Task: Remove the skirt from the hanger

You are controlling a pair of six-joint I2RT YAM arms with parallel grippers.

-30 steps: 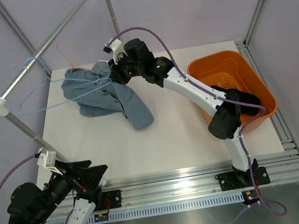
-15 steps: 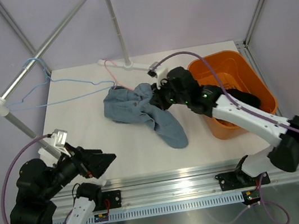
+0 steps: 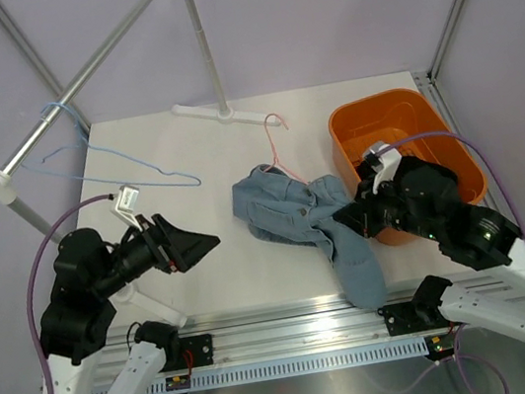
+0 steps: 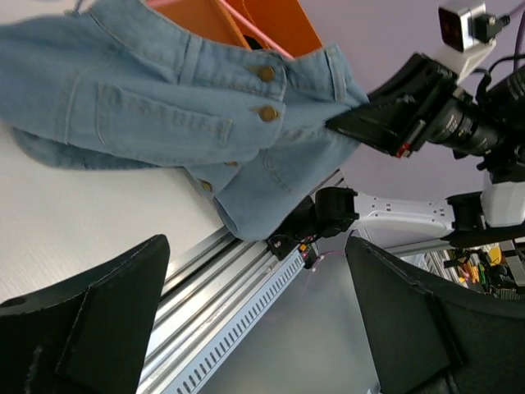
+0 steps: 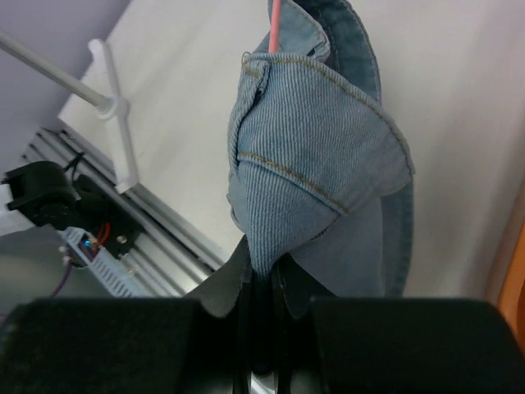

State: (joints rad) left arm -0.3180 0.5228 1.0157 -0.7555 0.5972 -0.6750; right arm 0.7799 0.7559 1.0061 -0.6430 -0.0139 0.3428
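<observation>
1. The skirt (image 3: 284,208) lies bunched on the right-middle of the bench (image 3: 243,265), just beside the orange tub (image 3: 391,122). Its long axis runs from the heaped far-left end to a tail pointing at the near edge.
2. The pink hanger (image 3: 274,145) is caught in the cloth, and its hook sticks out on the far side, toward the back of the bench.
3. The right gripper (image 3: 348,221) is pinched tight on a fold at the skirt's right side. In the wrist view the denim drapes from its closed fingers, with the hanger wire rising beyond the fold.
4. The left gripper (image 3: 196,248) hovers left of the skirt, apart from it, with its jaws spread wide and holding nothing. It faces the cloth.
5. The free left gripper seems the one to take the hanger, which lies to its right and farther back.
</observation>
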